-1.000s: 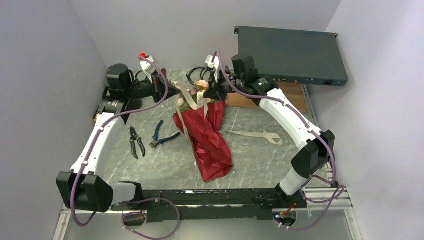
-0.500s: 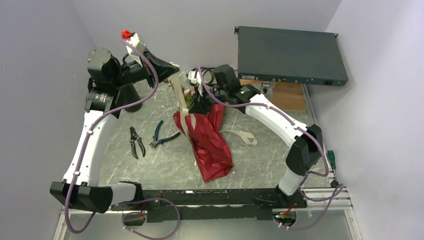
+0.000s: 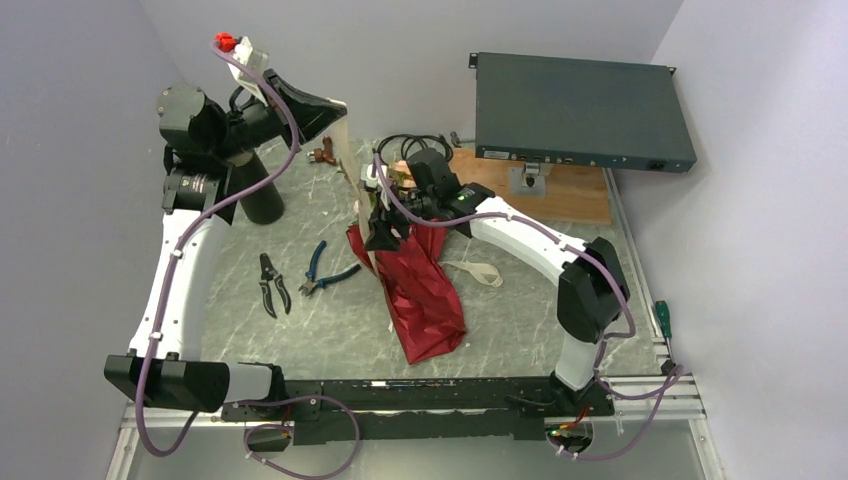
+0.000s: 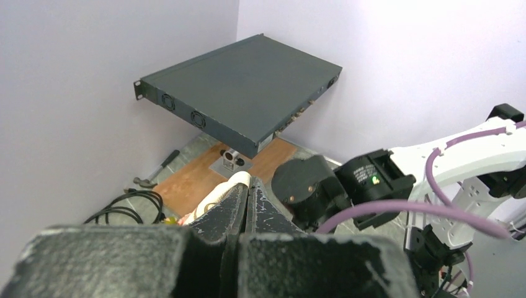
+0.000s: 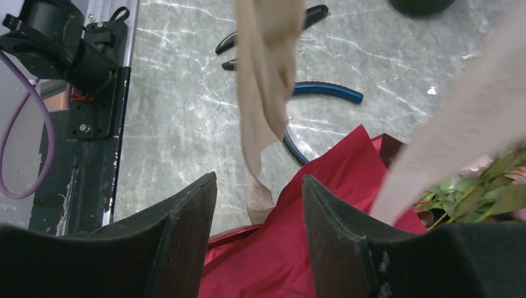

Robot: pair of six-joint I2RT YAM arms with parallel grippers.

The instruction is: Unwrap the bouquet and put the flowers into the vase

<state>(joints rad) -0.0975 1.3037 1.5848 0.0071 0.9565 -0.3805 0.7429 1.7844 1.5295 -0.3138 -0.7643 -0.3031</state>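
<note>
The bouquet (image 3: 420,290) lies mid-table in crinkled red paper (image 5: 310,248). My left gripper (image 3: 337,104) is raised high at the back left, shut on the beige ribbon (image 3: 350,160). The ribbon hangs from it down to the bouquet's top, and its end shows at the left gripper (image 4: 247,182) fingertips. My right gripper (image 3: 385,232) hovers open over the top of the wrap; in the right wrist view the right gripper (image 5: 259,186) has both the ribbon and red paper showing between its fingers. Green leaves of the flowers (image 5: 484,192) poke out at right. The dark vase (image 3: 262,195) stands upright at back left.
Pruning shears (image 3: 272,285) and blue-handled pliers (image 3: 325,272) lie left of the bouquet. A loose ribbon piece (image 3: 480,272) lies to its right. A dark rack unit (image 3: 580,105) sits over a wooden board (image 3: 570,195) at back right, with a coiled black cable (image 3: 410,148) behind the bouquet.
The left arm has risen up and back with the ribbon, uncovering the vase. The right gripper has moved left and down over the bouquet's top and opened.
</note>
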